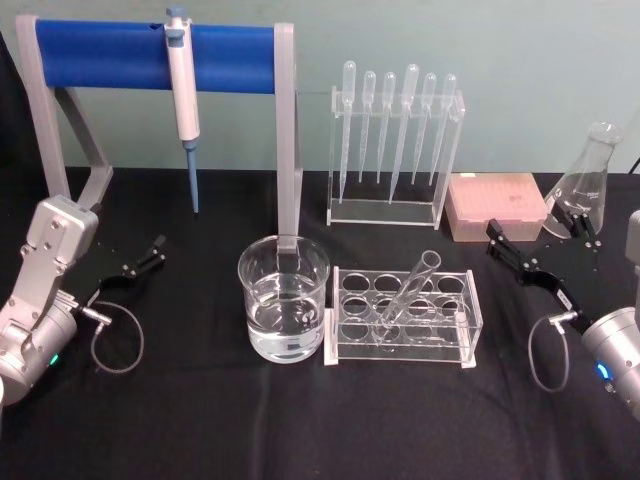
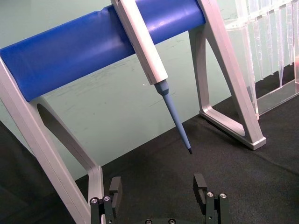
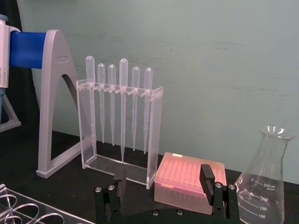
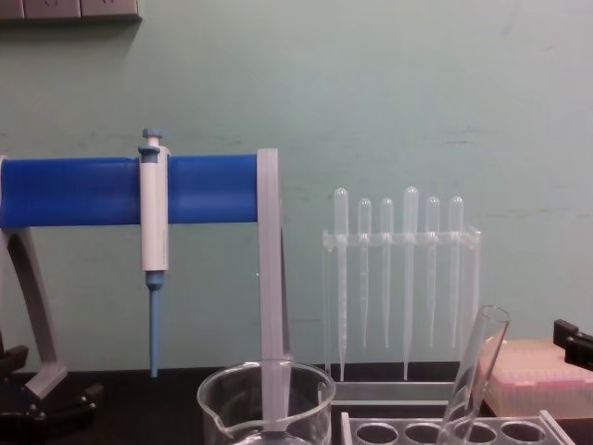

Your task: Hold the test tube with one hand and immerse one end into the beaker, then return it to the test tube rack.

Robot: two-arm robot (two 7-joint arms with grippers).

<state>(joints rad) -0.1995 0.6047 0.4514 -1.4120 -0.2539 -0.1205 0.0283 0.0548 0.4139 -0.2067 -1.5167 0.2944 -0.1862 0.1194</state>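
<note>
Pale green wall behind, black surface (image 1: 200, 420) in front, glassware laid out across it. Right of centre in the head view, the test tube (image 1: 404, 296) leans in a clear acrylic rack (image 1: 402, 318), rim tipped toward one o'clock, rounded end down in a middle hole. Right at the rack's nine o'clock, almost touching, sits the beaker (image 1: 283, 298), part full of clear liquid; the chest view shows its pouring spout and rolled rim, but not the waterline.

Left gripper (image 1: 140, 259) hovers low at the surface's nine o'clock side, well apart from the beaker, fingers spread and holding nothing; its wrist view looks between those fingers at the micropipette (image 2: 149, 60) hanging from the blue bar of the stand (image 1: 155, 45). Right gripper (image 1: 540, 252) sits over at three o'clock, jaws likewise apart and empty; its wrist view frames the pink tip box (image 3: 189, 182) just ahead, the Erlenmeyer flask (image 3: 266, 179) beside it with printed graduations, and six plastic pipettes (image 3: 119, 100) in their holder.
</note>
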